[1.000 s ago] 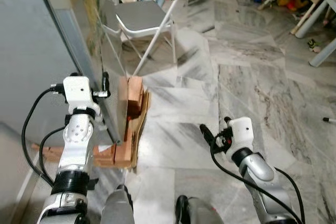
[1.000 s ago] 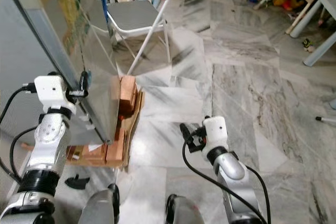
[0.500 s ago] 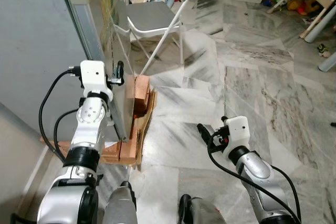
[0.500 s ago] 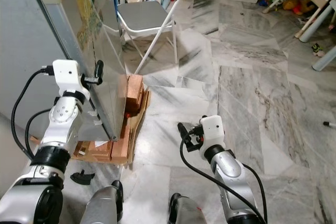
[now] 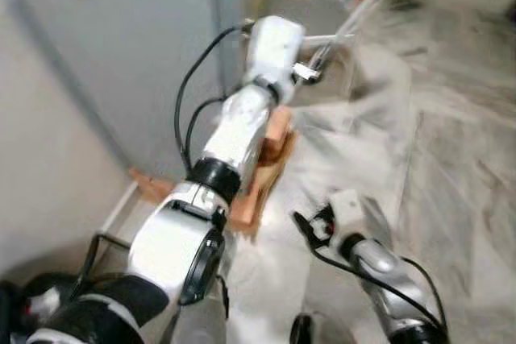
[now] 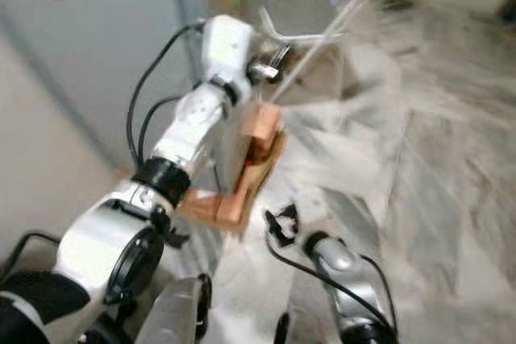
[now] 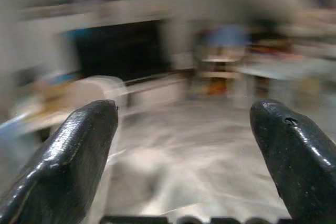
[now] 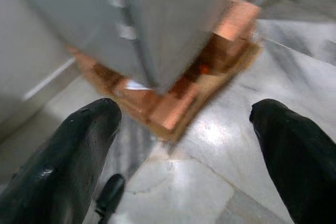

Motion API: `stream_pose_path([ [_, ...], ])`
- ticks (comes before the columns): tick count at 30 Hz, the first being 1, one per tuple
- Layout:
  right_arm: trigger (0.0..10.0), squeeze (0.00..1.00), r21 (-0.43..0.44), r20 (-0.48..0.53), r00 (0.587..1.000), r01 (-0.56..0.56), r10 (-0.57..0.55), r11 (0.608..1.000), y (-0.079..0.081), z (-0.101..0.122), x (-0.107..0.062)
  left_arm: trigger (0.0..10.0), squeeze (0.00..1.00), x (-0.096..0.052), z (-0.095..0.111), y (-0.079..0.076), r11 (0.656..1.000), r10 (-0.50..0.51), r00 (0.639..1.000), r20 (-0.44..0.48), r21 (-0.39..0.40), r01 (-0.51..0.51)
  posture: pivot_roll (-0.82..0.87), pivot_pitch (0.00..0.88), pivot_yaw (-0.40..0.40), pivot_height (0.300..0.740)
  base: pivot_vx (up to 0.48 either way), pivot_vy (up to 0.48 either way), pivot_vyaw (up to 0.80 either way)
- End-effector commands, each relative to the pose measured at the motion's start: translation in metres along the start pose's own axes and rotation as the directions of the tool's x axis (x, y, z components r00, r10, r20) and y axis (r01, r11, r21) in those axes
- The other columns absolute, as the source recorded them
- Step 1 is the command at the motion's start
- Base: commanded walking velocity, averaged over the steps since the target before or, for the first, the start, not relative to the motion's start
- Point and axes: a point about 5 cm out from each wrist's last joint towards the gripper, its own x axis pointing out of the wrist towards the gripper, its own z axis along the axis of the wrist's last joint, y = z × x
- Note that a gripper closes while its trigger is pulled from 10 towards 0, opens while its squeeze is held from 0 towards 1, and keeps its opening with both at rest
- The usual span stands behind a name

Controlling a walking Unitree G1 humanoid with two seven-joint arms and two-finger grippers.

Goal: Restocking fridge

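Blurred look down at the fridge's corner

The left gripper [image 6: 270, 62] is reaching up beside the grey fridge [image 6: 105, 46], its fingers raised high above the wooden blocks [image 6: 250, 163]; the right gripper [image 6: 278, 223] is hanging low over marble floor [image 6: 451, 199].

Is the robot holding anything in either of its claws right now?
No. The left gripper is raised beside the fridge with its fingers apart and nothing between them. The right gripper hangs low over the floor, also open and empty.

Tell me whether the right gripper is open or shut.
Open. In the right wrist view its two black fingers stand wide apart, with nothing between them but floor and the fridge's wooden base.
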Motion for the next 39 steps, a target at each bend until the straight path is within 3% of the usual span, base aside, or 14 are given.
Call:
stream_pose_path([
  [1, 10.0, 0.0, -0.008, -0.027, 0.999, 0.019, -0.019, 1.0, -0.004, -0.005, -0.001, 10.0, 0.0, 0.033, 0.049, -0.15, 0.889, -0.387, 0.901, 0.196, -0.178, 0.421, 0.06, 0.096, 0.016, 0.74, 0.0, 0.0, 0.0],
  [2, 10.0, 0.0, -0.014, -0.031, 0.999, 0.015, -0.015, 1.0, -0.002, -0.004, 0.0, 10.0, 0.0, 0.031, 0.05, -0.162, 0.871, -0.405, 0.889, 0.216, -0.204, 0.447, 0.04, 0.094, 0.021, 0.74, 0.0, 0.0, 0.0],
  [3, 10.0, 0.0, -0.014, -0.031, 0.999, 0.015, -0.015, 1.0, -0.002, -0.004, 0.0, 10.0, 0.0, 0.029, 0.046, -0.16, 0.878, -0.39, 0.897, 0.21, -0.209, 0.431, 0.05, 0.097, 0.022, 0.74, 0.0, 0.0, 0.0],
  [6, 10.0, 0.0, -0.011, -0.034, 0.999, 0.015, -0.015, 1.0, -0.002, -0.004, -0.001, 10.0, 0.0, 0.025, 0.025, -0.138, 0.915, -0.32, 0.935, 0.15, -0.205, 0.346, 0.06, 0.101, 0.018, 0.74, 0.0, 0.0, 0.0],
  [9, 10.0, 0.0, 0.008, -0.039, 0.999, 0.017, -0.017, 1.0, -0.004, -0.006, -0.002, 10.0, 0.0, 0.012, -0.007, -0.096, 0.956, -0.196, 0.979, 0.052, -0.212, 0.203, 0.08, 0.105, 0.013, 0.74, 0.0, 0.0, 0.0],
  [12, 10.0, 0.0, 0.001, -0.031, 0.999, 0.004, -0.004, 1.0, -0.004, -0.005, -0.001, 10.0, 0.0, -0.022, -0.039, -0.045, 0.985, -0.008, 0.999, -0.033, -0.171, 0.003, 0.09, 0.108, 0.0, 0.74, 0.0, 0.0, 0.0],
  [13, 10.0, 0.0, 0.001, -0.031, 0.999, 0.004, -0.004, 1.0, -0.004, -0.005, -0.001, 10.0, 0.0, -0.022, -0.039, -0.045, 0.985, -0.008, 0.999, -0.033, -0.171, 0.003, 0.09, 0.108, 0.0, 0.74, 0.0, 0.0, 0.0],
  [15, 10.0, 0.0, -0.007, 0.003, 1.0, -0.001, 0.001, 1.0, -0.005, 0.001, 0.0, 10.0, 0.0, -0.081, -0.072, 0.007, 0.967, 0.229, 0.965, -0.131, -0.08, -0.241, 0.11, 0.115, -0.014, 0.74, 0.0, 0.0, 0.0],
  [16, 10.0, 0.0, -0.007, 0.003, 1.0, -0.001, 0.001, 1.0, -0.005, 0.001, 0.0, 10.0, 0.0, -0.081, -0.072, 0.007, 0.967, 0.229, 0.965, -0.131, -0.08, -0.241, 0.11, 0.115, -0.014, 0.74, 0.0, 0.0, 0.0],
  [18, 10.0, 0.0, -0.007, 0.036, 0.999, -0.003, 0.003, 1.0, -0.005, 0.006, 0.0, 10.0, 0.0, -0.108, -0.084, 0.023, 0.944, 0.316, 0.932, -0.176, -0.044, -0.328, 0.11, 0.12, -0.023, 0.74, 0.0, 0.0, 0.0],
  [19, 10.0, 0.0, -0.008, 0.059, 0.998, 0.001, -0.001, 1.0, -0.006, 0.011, -0.001, 10.0, 0.0, -0.14, -0.095, 0.036, 0.914, 0.394, 0.893, -0.217, -0.011, -0.406, 0.12, 0.125, -0.03, 0.74, 0.0, 0.0, 0.0],
  [24, 10.0, 0.0, -0.001, 0.104, 0.994, 0.032, -0.032, 0.999, -0.012, 0.021, 0.0, 10.0, 0.0, -0.2, -0.109, 0.038, 0.84, 0.528, 0.794, -0.303, 0.047, -0.541, 0.12, 0.133, -0.041, 0.74, 0.0, 0.0, 0.0],
  [29, 10.0, 0.0, -0.048, 0.181, 0.983, 0.043, -0.033, 0.998, -0.012, 0.037, -0.002, 10.0, 0.0, -0.227, -0.109, 0.03, 0.78, 0.61, 0.722, -0.328, 0.085, -0.62, 0.13, 0.141, -0.034, 0.74, 0.0, 0.0, -0.1],
  [39, 10.0, 0.0, -0.127, 0.277, 0.958, -0.04, 0.074, 0.991, 0.002, 0.06, -0.018, 10.0, 0.0, -0.256, -0.097, 0.015, 0.752, 0.641, 0.682, -0.352, 0.106, -0.651, 0.14, 0.163, -0.032, 0.74, 0.214, -0.1, -0.8],
])
